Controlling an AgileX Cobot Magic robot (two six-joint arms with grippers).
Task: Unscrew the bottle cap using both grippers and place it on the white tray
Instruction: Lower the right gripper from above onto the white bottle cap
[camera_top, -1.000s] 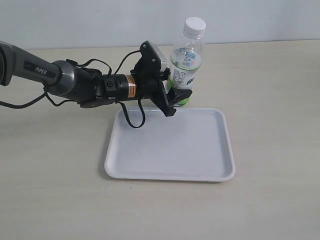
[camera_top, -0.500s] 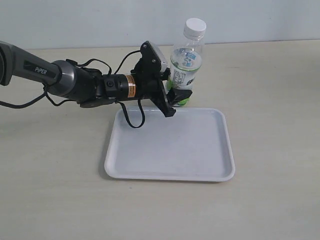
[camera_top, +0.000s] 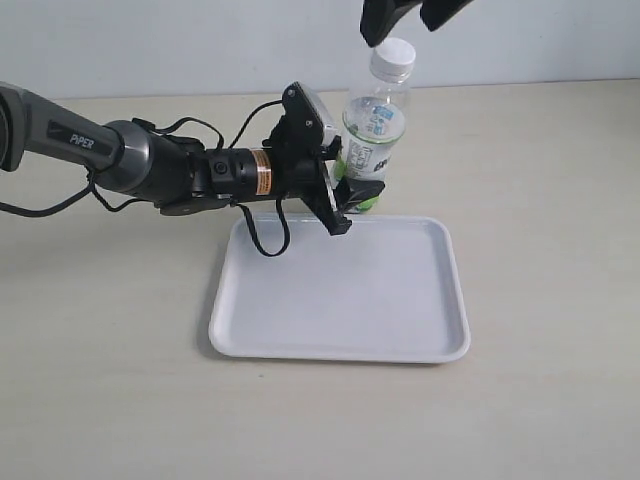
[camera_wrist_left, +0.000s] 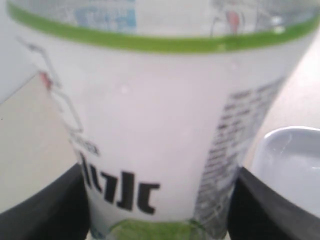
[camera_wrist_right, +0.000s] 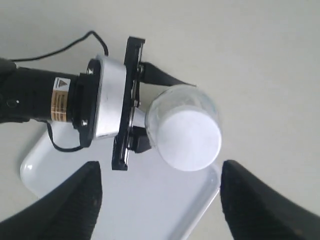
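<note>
The bottle (camera_top: 374, 135) stands upright just behind the white tray (camera_top: 340, 300), its white ribbed bottle cap (camera_top: 391, 52) screwed on top. My left gripper (camera_top: 352, 192) on the grey PIPER arm is shut on the bottle's lower body; the label (camera_wrist_left: 160, 140) fills the left wrist view between both black fingers. My right gripper (camera_top: 405, 18) hangs open at the top edge, directly above the cap and apart from it. Seen from the right wrist, the cap (camera_wrist_right: 190, 140) lies ahead of the wide-apart fingers (camera_wrist_right: 65, 210).
A black cable (camera_top: 262, 235) loops from the left wrist over the tray's far left corner. The beige table (camera_top: 540, 180) spreads around the tray. The left arm (camera_top: 120, 160) stretches in from the left edge.
My right gripper has come into view from the top, above the cap. The bottle and left gripper have hardly moved.
</note>
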